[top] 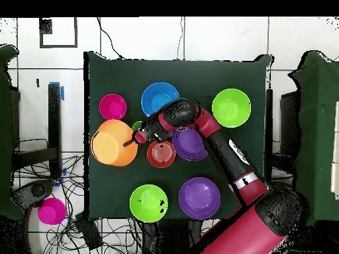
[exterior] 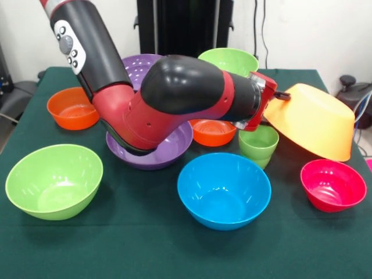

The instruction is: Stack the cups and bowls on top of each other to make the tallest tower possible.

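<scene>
Robotics laboratory. A red and black robot arm point(exterior: 174, 99) reaches over a bench point(exterior: 145, 250) draped in dark green cloth, on which coloured plastic bowls point(exterior: 224, 190) are laid out. White walls and a black upright frame point(exterior: 185, 26) stand behind; the overhead view shows a tiled floor point(top: 212, 40) with loose cables point(top: 99, 228) beside the bench.

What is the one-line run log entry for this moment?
claw: at rim of orange-yellow bowl, bowl tilted, lifted | cups: nested, beside it | blue bowl: upright on table | tower: not begun
</scene>
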